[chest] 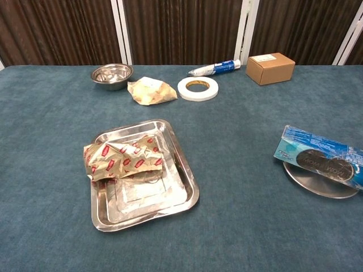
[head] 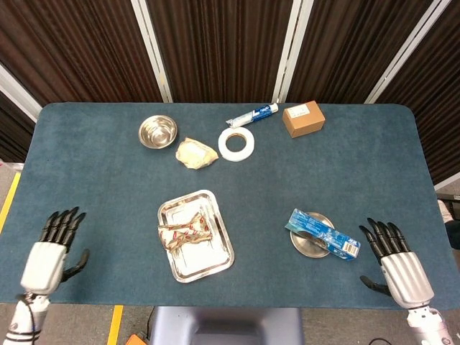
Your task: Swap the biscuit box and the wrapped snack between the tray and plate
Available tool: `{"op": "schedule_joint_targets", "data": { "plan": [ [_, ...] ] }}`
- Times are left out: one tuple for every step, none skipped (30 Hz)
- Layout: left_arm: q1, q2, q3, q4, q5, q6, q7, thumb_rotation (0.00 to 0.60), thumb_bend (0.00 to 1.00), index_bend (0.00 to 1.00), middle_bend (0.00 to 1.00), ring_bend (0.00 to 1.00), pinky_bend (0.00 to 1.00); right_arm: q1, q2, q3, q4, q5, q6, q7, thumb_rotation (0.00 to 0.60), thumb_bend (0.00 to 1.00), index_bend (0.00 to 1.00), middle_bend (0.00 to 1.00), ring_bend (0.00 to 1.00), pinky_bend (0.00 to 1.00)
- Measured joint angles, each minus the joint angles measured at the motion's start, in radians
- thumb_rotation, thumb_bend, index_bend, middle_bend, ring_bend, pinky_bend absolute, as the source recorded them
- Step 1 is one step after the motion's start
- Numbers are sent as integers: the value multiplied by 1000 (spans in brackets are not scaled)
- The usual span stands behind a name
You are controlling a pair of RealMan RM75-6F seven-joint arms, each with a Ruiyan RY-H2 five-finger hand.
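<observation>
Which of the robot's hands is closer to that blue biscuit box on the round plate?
The right hand. It sits open just right of the biscuit box, while the left hand rests open across the table, past the tray.

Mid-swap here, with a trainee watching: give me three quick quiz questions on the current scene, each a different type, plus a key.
1. True or false: the wrapped snack lies in the tray.
2. Multiple choice: the biscuit box rests on (A) the plate, (B) the bare table, (C) the small steel bowl.
3. Fill in: in the head view, the left hand and the right hand both sit near the table's front edge and hold ____.

Key: 1 true; 2 A; 3 nothing.
</observation>
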Motion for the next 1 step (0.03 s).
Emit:
{"op": "schedule_joint_targets", "data": {
  "plan": [
    [15, 9, 5, 14, 4, 16, -16, 600, 444, 0, 0, 0, 0, -2, -4, 1, 1, 2, 0, -3, 600, 187, 0, 0, 0, 23]
  ]
}}
